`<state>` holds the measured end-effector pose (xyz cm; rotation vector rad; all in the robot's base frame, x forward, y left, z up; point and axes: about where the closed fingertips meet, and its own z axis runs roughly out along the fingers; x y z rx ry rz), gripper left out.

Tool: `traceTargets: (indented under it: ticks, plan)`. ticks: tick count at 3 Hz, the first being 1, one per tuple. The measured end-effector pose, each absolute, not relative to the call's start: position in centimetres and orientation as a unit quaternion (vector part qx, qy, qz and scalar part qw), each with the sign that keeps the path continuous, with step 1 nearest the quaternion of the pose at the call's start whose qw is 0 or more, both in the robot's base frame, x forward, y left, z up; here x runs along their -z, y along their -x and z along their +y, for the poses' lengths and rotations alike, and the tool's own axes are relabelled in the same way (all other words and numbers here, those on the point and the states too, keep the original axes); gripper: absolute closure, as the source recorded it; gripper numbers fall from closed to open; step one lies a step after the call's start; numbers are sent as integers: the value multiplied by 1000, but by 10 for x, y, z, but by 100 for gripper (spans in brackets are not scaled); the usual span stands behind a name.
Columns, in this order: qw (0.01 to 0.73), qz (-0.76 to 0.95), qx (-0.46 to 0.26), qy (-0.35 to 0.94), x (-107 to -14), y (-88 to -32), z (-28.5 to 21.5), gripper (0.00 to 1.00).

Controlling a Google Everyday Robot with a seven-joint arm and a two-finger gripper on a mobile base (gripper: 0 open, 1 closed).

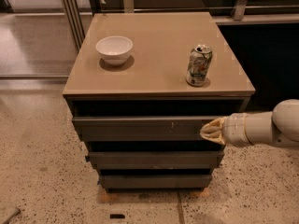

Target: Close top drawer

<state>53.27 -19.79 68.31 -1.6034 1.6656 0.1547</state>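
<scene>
The top drawer (140, 128) is a wide dark grey-brown front panel with small pale scuffs towards its right. It stands slightly out from the cabinet, with a dark gap above it under the tan top. My gripper (210, 130) comes in from the right on a white arm. Its tan tip is in front of the right end of the drawer's front.
A white bowl (114, 49) and a dented drink can (199, 65) stand on the cabinet top (159, 41). Two shallower grey drawer fronts (154, 160) sit below. Speckled floor surrounds the cabinet. A metal railing and dark wall lie behind and to the right.
</scene>
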Motion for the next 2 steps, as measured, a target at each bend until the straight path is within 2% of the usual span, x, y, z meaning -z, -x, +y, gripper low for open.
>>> traceTargets:
  ticks: [1,2]
  plan:
    - [364,660,-112,647,-696,-490,-204,100]
    - [345,649,-149,661,-693,-469,-195,81]
